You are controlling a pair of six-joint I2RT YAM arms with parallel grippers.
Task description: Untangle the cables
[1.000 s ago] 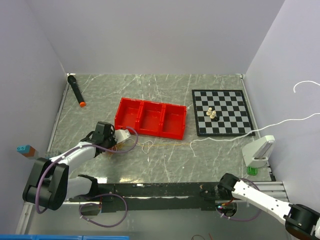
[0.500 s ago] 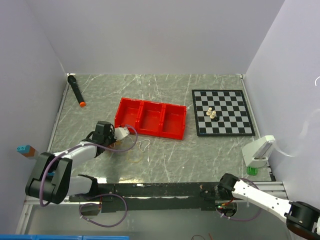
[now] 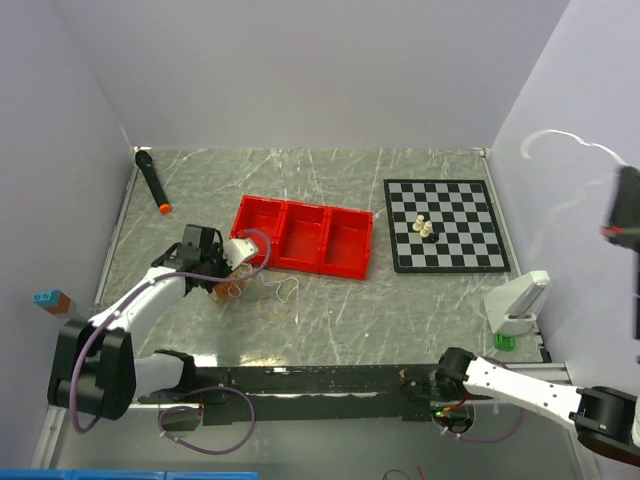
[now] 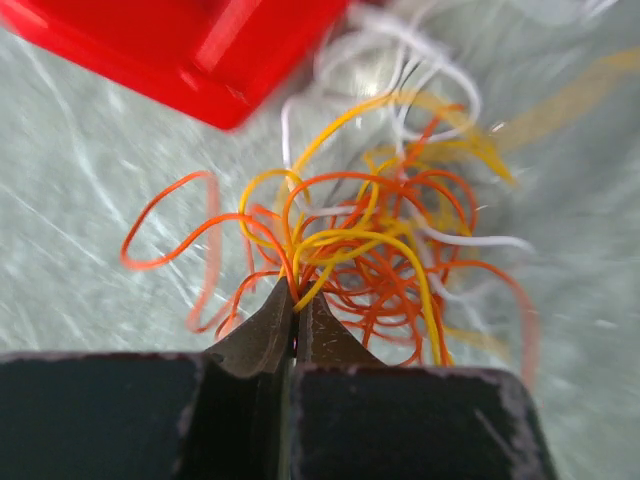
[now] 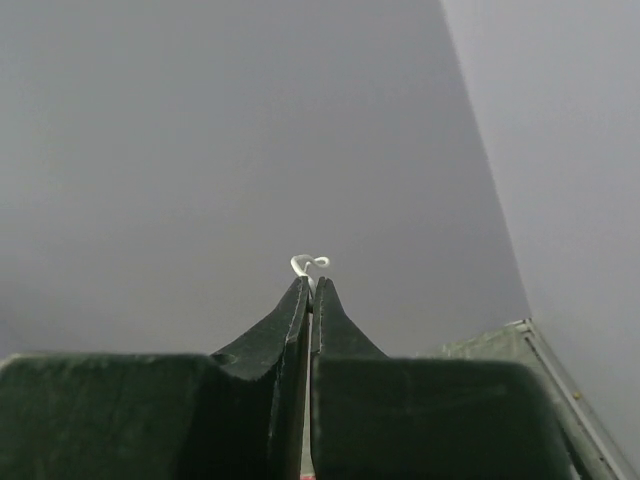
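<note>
The cables (image 4: 375, 250) are a loose tangle of thin orange, yellow and white strands on the marble table, just in front of the red tray's (image 4: 180, 50) corner. My left gripper (image 4: 297, 298) is shut on orange and yellow strands at the near edge of the tangle. From above, the left gripper (image 3: 228, 284) sits by the tray's (image 3: 300, 235) left end, with the bundle (image 3: 270, 292) to its right. My right gripper (image 5: 311, 285) is shut on the end of a white cable (image 5: 308, 264), raised high by the right wall (image 3: 625, 205); the white cable (image 3: 565, 140) arcs in the air, blurred.
A chessboard (image 3: 460, 250) with a few pale pieces (image 3: 424, 227) lies at the right. A black marker with an orange tip (image 3: 152, 180) lies at the back left. A white and green object (image 3: 515, 308) stands at the right edge. A blue-brown block (image 3: 50, 298) sits outside the left wall.
The white cable stretched from the tangle to the right has pulled free and swung up with the rising right gripper. The left gripper rose slightly with the tangle.
</note>
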